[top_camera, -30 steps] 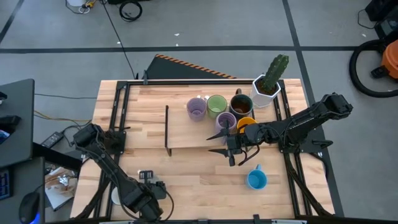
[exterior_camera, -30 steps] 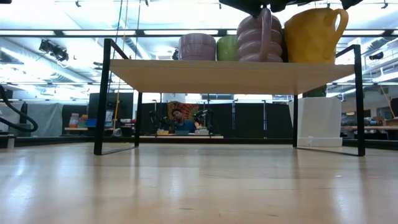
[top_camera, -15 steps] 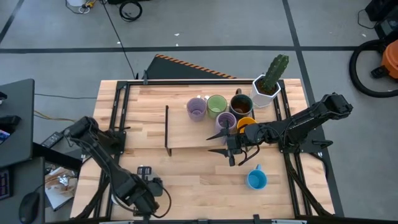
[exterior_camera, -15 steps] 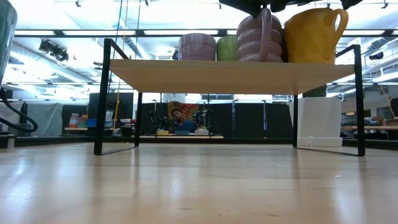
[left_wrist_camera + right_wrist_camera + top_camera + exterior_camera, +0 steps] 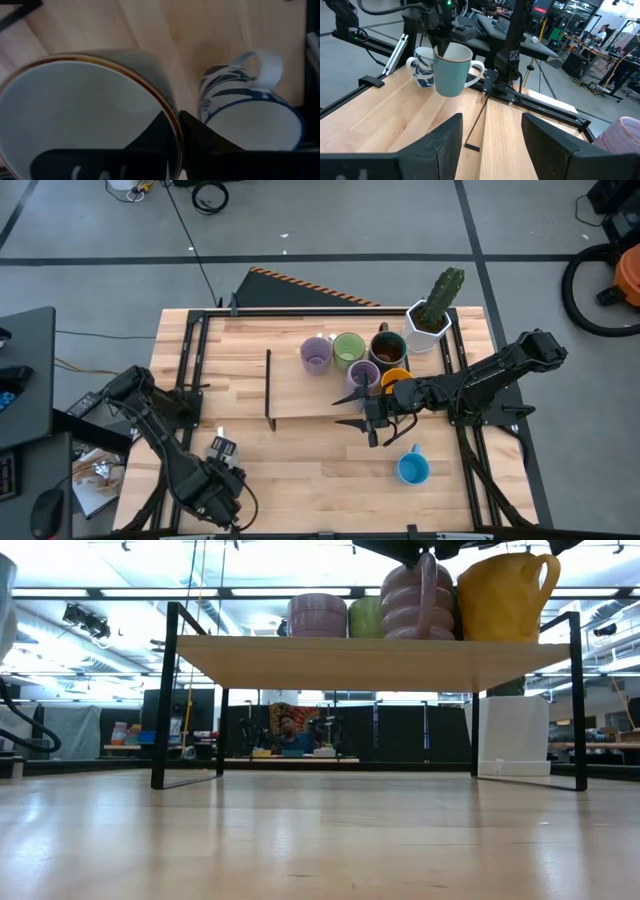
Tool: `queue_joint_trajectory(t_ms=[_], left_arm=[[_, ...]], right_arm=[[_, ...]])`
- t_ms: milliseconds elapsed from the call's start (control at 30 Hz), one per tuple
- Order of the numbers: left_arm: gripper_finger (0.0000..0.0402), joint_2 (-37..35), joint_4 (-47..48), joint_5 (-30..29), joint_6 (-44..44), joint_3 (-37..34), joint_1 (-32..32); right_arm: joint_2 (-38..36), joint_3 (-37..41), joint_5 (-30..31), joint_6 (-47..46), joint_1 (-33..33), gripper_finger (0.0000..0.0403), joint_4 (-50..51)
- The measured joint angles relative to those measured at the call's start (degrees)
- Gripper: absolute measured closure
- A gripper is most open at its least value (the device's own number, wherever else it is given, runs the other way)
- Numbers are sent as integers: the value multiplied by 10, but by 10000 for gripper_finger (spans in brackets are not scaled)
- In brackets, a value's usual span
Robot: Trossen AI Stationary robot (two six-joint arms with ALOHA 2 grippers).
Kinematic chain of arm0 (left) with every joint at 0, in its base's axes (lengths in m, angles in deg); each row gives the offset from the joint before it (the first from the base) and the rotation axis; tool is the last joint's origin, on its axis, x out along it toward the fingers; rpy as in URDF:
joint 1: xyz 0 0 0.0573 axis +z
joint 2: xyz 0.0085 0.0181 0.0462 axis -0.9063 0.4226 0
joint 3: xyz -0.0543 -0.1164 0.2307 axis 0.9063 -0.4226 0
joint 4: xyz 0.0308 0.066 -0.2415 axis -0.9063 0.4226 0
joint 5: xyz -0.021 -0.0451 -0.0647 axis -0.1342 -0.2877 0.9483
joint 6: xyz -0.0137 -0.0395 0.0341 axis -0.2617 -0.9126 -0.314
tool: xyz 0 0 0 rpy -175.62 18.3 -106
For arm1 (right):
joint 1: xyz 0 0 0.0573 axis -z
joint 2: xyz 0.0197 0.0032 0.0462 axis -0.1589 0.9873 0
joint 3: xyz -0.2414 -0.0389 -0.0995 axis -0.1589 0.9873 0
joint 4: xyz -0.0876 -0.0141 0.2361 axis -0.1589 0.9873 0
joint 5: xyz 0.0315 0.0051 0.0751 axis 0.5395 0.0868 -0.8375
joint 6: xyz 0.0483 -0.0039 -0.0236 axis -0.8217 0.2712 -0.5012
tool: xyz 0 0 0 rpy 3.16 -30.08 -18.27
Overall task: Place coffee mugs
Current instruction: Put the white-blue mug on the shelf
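My left gripper hangs over the table's near left corner, shut on a pale teal coffee mug with a white inside and a brown rim. To its near left a white mug with blue markings stands on its base on the table. On the raised shelf stand two lilac mugs, a green one, a dark brown one and an orange one. A blue mug stands on the table near the right side. My right gripper waits open at the shelf's near edge, holding nothing. My left gripper holds the teal mug by its rim, one finger inside the mug and one outside against its wall. The fingers come from above, pointing down. The mug hangs upright below them, lifted clear of the table.
A white faceted pot with a cactus stands at the shelf's far right corner. The shelf's black legs stand on the table. Bare wood lies between the shelf and the near edge. Black rails run along both table sides.
My left gripper has risen with the teal mug and drifted a little toward the far left, rolling about its downward axis. The mug has come up clear of the table and into the left edge of the low view.
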Motion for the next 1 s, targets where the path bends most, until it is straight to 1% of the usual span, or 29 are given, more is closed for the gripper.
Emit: queue_joint_trajectory(t_ms=[233, 367, 500, 667, 833, 1000], left_arm=[[369, 0, 0, -36, 1, 0, -14], [369, 0, -2, -55, -24, 12, -18], [369, -2, -37, -96, -52, 61, -21], [368, -2, -60, -150, -59, 138, -17], [368, -2, -85, -161, -52, 214, 10], [368, -2, -68, -161, -26, 281, 47]], right_arm=[[0, 0, 0, 0, 0, 193, 2], [0, 0, 0, 0, 0, 193, 3], [0, 0, 1, 0, 0, 193, 2], [0, 0, 6, 0, 0, 193, 0], [0, 0, 8, 0, -1, 193, 0], [0, 0, 36, 2, -1, 193, -1]])
